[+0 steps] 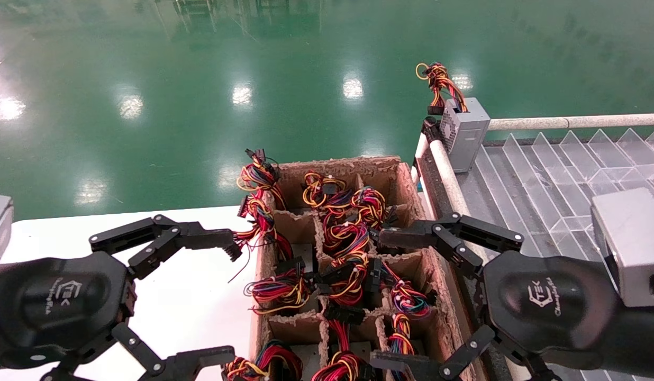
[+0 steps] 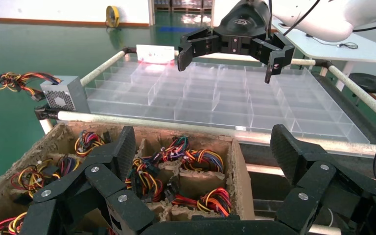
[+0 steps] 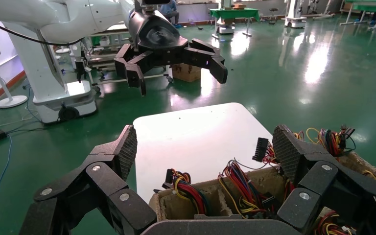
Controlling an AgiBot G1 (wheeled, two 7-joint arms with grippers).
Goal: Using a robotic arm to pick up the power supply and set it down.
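Between your two grippers sits the cardboard crate (image 1: 348,254), its pulp cells stuffed with power supplies whose red, yellow and black wire bundles spill upward. Your left gripper (image 1: 194,301) hangs over the white table (image 1: 200,296) just left of the crate, fingers spread wide and empty; your right gripper (image 1: 406,301) hovers at the crate's right edge, likewise spread wide with nothing between its fingers.

One power supply (image 1: 463,133) stands at the far left corner of the clear divided tray (image 1: 560,174) on the right, vent face toward the crate, its wires (image 1: 439,82) sticking up behind it — you can judge that unit as placed. No unit in the crate is grasped, so the next pick has not begun. What is left, by the look of it: lower a gripper onto a unit, close, lift — and carry it to the tray.
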